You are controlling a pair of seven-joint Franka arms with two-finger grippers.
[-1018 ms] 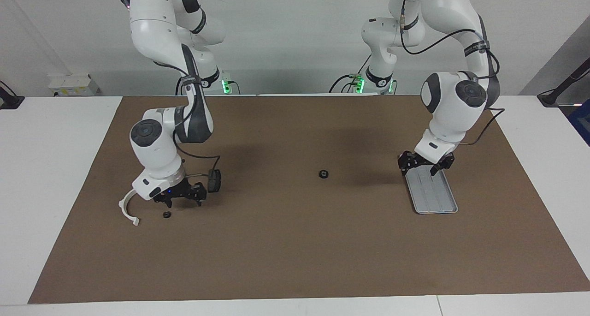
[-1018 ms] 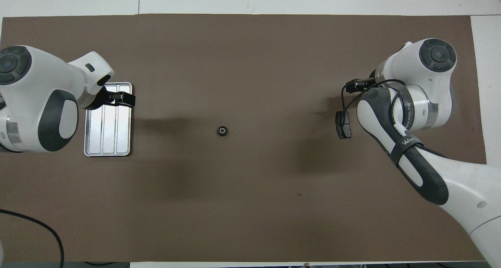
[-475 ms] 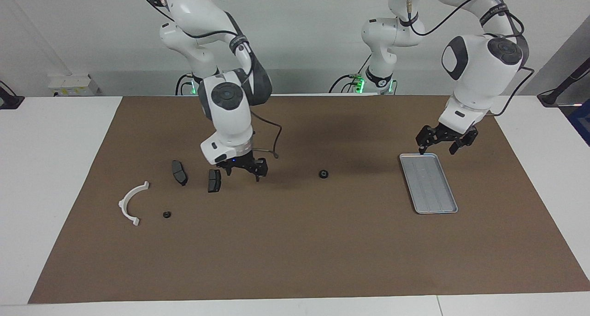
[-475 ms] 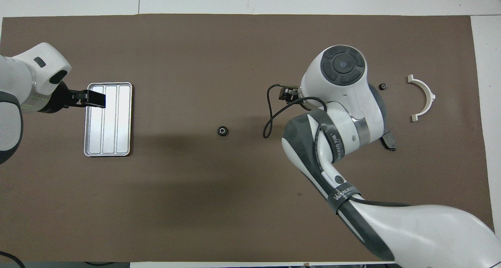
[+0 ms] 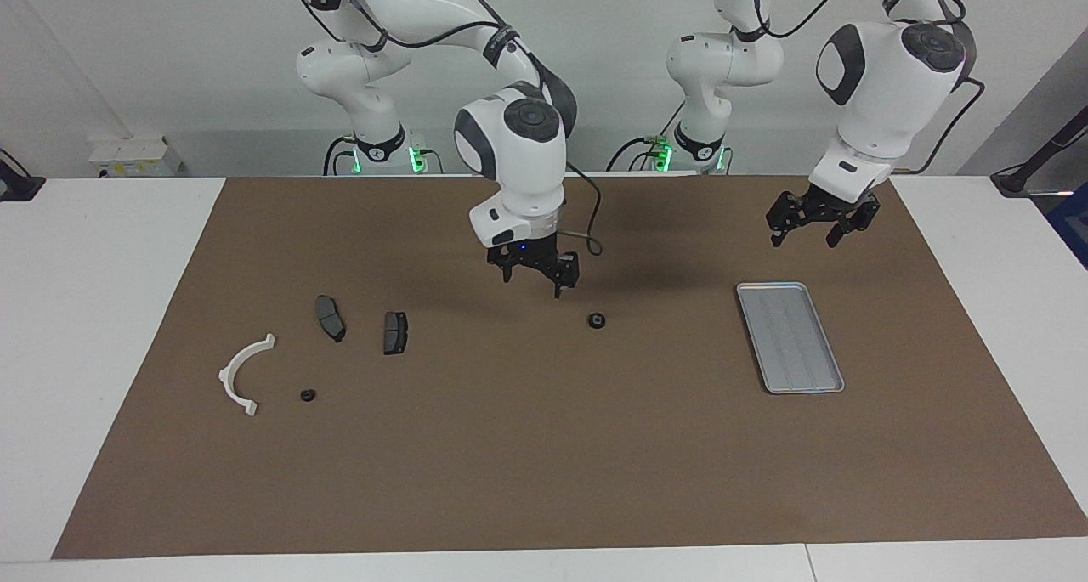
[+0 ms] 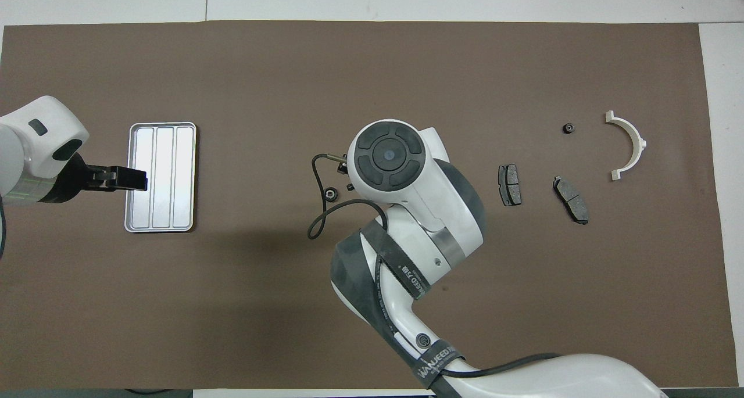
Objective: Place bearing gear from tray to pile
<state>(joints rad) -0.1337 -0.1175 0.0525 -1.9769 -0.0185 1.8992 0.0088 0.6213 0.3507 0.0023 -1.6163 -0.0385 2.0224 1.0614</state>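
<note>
One bearing gear lies on the brown mat mid-table, between the bare tray and the pile. I have the right gripper spread above the mat beside it, empty. Another gear sits by the white bracket. My left gripper hangs spread near the tray.

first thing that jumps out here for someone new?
The right gripper, open, hangs over the mat's middle, close to a small black bearing gear lying alone on the mat. The silver tray sits empty at the left arm's end, the open left gripper raised near it; the pile lies at the right arm's end.
</note>
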